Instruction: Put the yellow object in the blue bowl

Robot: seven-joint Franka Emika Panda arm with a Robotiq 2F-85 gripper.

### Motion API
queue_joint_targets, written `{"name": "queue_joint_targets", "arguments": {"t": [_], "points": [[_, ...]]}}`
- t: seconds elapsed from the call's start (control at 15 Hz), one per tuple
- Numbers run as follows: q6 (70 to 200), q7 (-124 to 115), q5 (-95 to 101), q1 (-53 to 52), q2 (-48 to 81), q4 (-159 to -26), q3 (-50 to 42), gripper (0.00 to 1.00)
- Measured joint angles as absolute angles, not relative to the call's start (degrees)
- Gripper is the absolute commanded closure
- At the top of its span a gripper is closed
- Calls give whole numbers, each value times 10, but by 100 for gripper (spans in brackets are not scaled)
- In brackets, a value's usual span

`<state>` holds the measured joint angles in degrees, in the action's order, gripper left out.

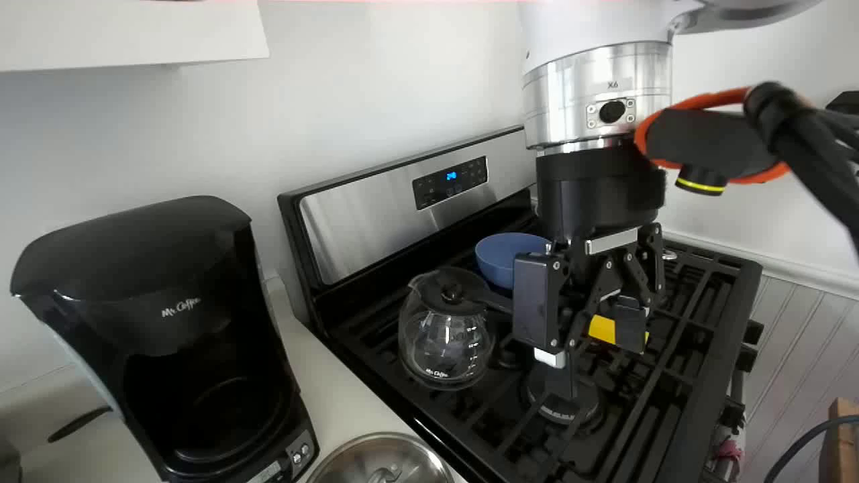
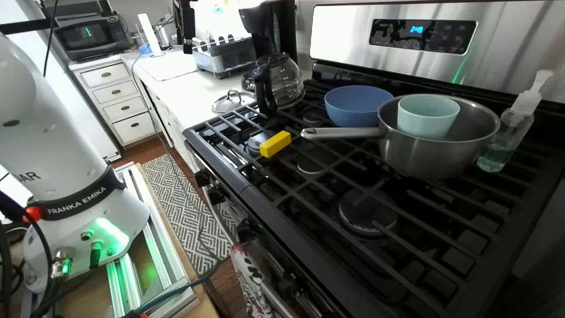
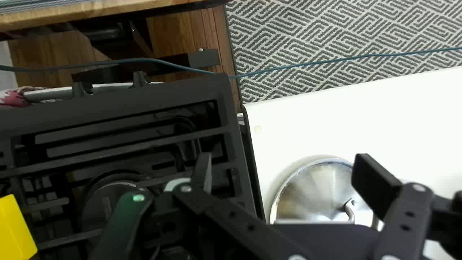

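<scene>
The yellow object (image 2: 275,144) is a small block lying on the black stove grate. It shows partly behind a gripper finger in an exterior view (image 1: 602,329) and at the left edge of the wrist view (image 3: 14,229). The blue bowl (image 2: 356,106) stands upright on the back of the stove. It also shows in an exterior view (image 1: 504,258), partly hidden by the arm, and is out of the wrist view. My gripper (image 3: 285,177) is open and empty, above the counter by the stove edge and apart from the block. It also shows in an exterior view (image 1: 597,362).
A glass carafe (image 1: 446,342) stands beside the blue bowl. A steel pan (image 2: 428,154) holding a mint cup (image 2: 427,117) stands on its other side, near a soap bottle (image 2: 507,128). A pot lid (image 3: 314,195) lies on the counter. A coffee maker (image 1: 154,335) stands there too.
</scene>
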<state>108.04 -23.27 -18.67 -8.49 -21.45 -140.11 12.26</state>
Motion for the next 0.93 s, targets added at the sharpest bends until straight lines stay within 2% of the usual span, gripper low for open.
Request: {"name": "queue_joint_targets", "arguments": {"t": [0.93], "points": [[1063,-217,-184,-86,-215,-1401,123,0]]}}
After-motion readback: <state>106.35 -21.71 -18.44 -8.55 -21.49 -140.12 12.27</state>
